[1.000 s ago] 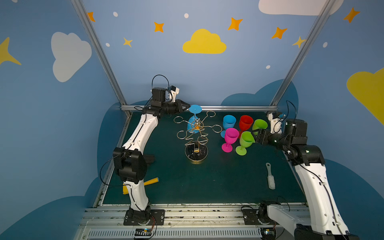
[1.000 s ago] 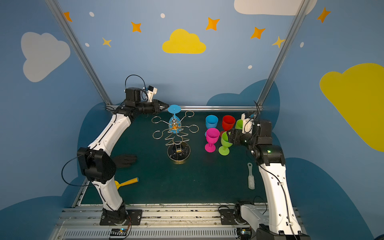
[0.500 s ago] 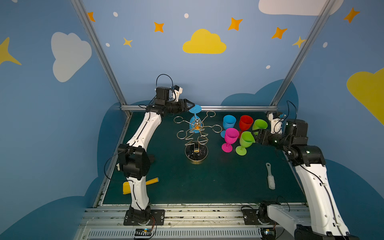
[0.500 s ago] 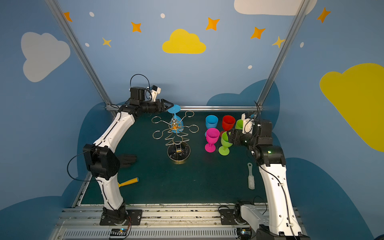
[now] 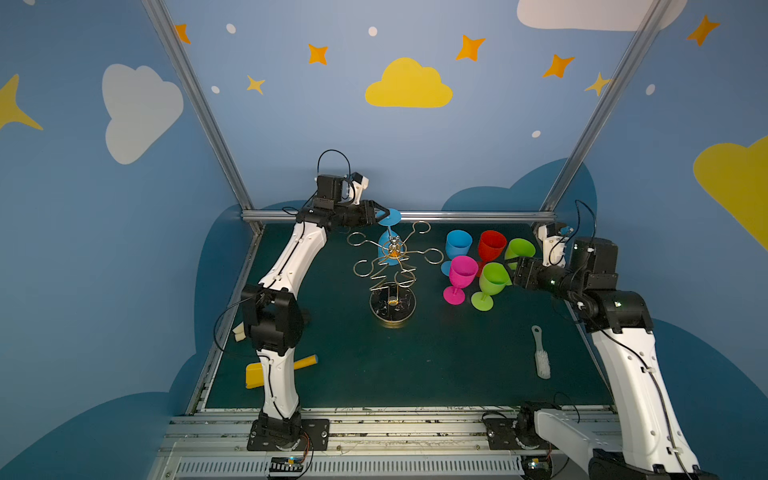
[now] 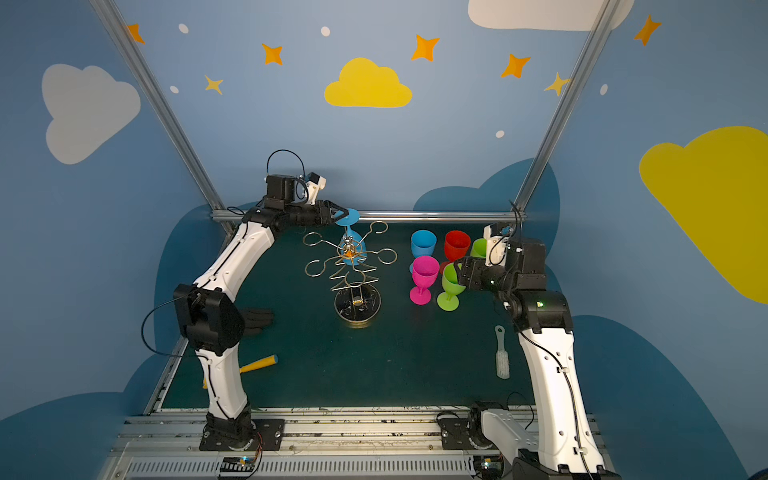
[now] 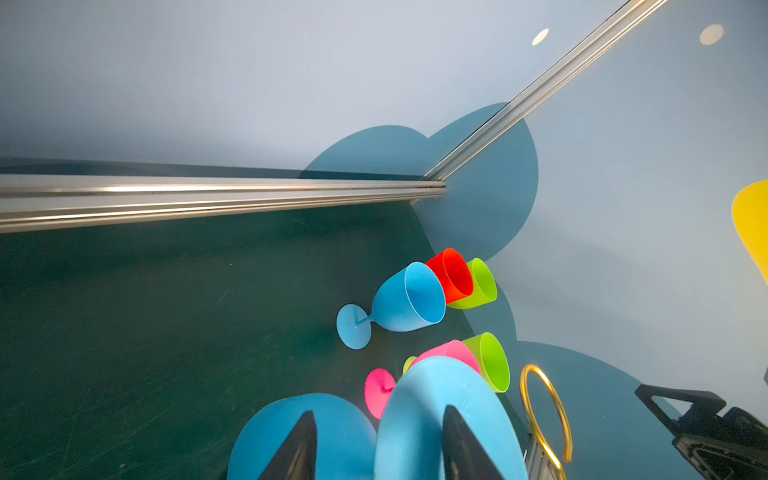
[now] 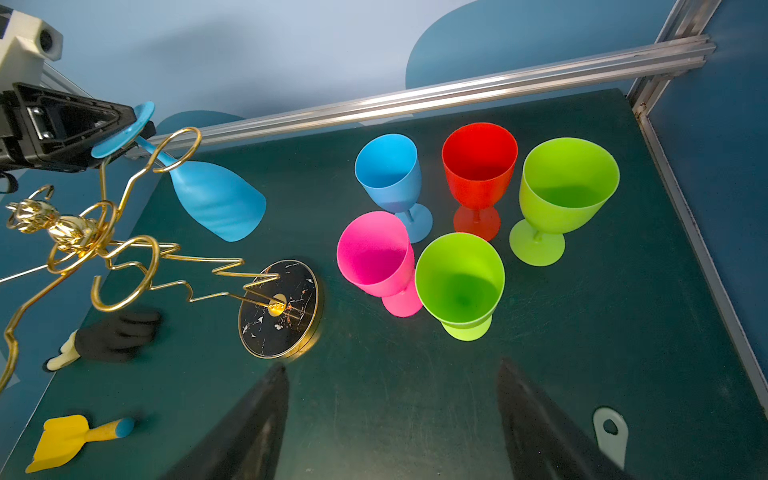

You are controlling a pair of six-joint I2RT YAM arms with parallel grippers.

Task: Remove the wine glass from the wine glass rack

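Wine glass [image 8: 216,203], blue, hangs inverted from the gold wine glass rack's [image 8: 286,328] far loop. Dark green mat [image 5: 415,365]: yellow scoop [image 8: 62,440], white brush [image 5: 541,361] nearest; right gripper [image 8: 392,365] gapes empty by five goblets [image 8: 374,253]; left gripper [image 7: 379,411] at the glass's foot, grip unclear; cloud-painted walls [image 5: 291,124] behind.

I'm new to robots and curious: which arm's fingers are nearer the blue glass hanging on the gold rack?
Left. The left fingers are at the foot of the hanging blue glass; the right fingers hover open by the standing green glass, clear of the rack.
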